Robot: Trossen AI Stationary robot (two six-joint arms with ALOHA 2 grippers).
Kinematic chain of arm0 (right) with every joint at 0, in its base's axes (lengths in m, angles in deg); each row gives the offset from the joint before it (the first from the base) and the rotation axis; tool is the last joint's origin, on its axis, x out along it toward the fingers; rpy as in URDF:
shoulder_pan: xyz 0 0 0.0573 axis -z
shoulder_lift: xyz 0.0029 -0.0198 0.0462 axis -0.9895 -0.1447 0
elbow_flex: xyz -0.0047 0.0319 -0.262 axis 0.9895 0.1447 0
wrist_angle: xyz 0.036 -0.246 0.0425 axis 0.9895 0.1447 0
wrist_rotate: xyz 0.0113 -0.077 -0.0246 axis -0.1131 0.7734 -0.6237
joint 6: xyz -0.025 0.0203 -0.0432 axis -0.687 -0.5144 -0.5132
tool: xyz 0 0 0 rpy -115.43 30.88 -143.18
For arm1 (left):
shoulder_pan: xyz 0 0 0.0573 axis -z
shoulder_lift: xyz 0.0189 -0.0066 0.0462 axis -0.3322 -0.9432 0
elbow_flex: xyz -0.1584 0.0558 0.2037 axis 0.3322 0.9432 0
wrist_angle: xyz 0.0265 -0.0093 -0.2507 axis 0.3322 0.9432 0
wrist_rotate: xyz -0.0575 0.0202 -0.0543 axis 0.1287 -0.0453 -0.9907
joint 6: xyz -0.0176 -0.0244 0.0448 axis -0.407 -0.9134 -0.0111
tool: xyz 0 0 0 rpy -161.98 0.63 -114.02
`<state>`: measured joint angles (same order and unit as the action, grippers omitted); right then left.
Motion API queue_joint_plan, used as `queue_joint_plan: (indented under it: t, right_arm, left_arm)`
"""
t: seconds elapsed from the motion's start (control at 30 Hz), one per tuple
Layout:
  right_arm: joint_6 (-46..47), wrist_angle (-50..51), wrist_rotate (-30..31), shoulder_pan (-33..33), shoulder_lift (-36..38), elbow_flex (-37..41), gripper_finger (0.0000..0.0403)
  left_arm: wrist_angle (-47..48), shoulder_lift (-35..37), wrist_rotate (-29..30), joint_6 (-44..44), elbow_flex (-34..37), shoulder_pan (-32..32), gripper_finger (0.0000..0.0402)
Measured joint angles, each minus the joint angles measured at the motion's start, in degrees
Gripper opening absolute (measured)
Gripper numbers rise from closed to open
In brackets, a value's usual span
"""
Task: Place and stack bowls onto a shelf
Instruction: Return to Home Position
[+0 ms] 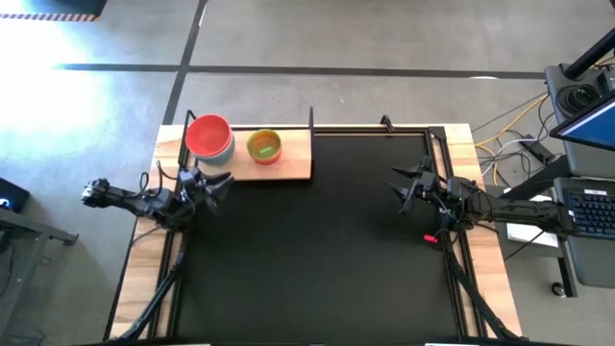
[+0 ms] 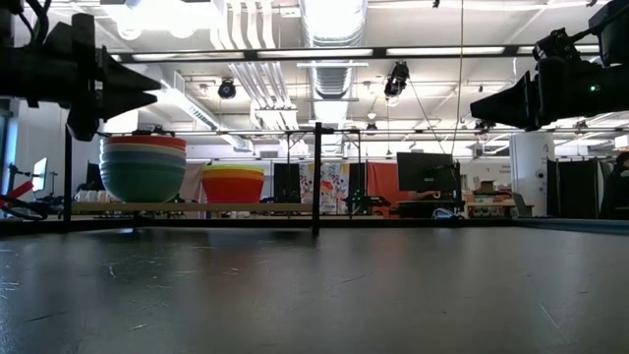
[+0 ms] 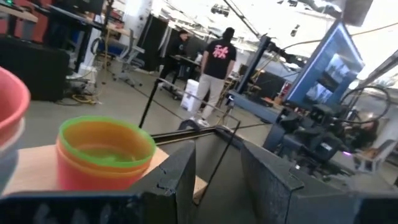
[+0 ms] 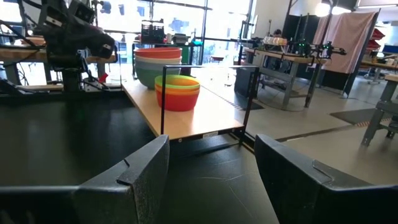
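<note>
The wooden shelf (image 1: 293,168) stands at the table's far left. On it rest two stacks of bowls. The larger stack (image 1: 209,137) has a red bowl on top of pale and teal ones (image 2: 142,167). The smaller stack (image 1: 264,146) is green over yellow, orange and red (image 4: 178,91). My left gripper (image 1: 213,185) hovers open just near of the shelf, below the large stack; its wrist view shows the small stack (image 3: 106,152) close ahead. My right gripper (image 1: 404,187) is open above the table's right side, pointing toward the shelf (image 4: 199,118).
Thin black posts (image 1: 311,120) rise at the shelf's corners. The black table top (image 1: 317,250) lies between the two arms. Cables and a monitor (image 1: 586,125) sit beyond the right edge. A person (image 3: 214,68) stands in the room beyond the table.
</note>
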<state>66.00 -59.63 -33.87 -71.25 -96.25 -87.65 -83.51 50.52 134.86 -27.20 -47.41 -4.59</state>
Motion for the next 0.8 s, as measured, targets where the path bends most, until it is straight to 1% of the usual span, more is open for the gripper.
queue_joint_plan:
  t: [0.13, 0.33, 0.43, 0.5, 0.8]
  right_arm:
    - [0.0, 0.0, 0.0, 0.0, 0.0, 0.0, 0.0226]
    - [0.0, 0.0, 0.0, 0.0, 0.0, 0.0, 0.0226]
    - [0.0, 0.0, 0.0, 0.0, 0.0, 0.0, 0.0226]
    - [0.0, 0.0, 0.0, 0.0, -0.1, 0.0, 0.0226]
    - [0.0, 0.0, 0.0, 0.0, -0.1, 0.0, 0.0226]
  left_arm:
    - [1.7, 0.0, -0.1, 0.0, 0.0, -3.1, 0.0111]
    - [1.7, 0.0, -0.2, 0.0, 0.0, -13.0, 0.0111]
    - [1.7, 0.0, -0.1, 0.0, 0.0, -16.3, 0.0111]
    - [1.6, 0.0, -0.1, 0.0, 0.0, -17.1, 0.0111]
    - [1.6, 0.0, -0.2, 0.0, 0.0, -17.0, 0.0111]
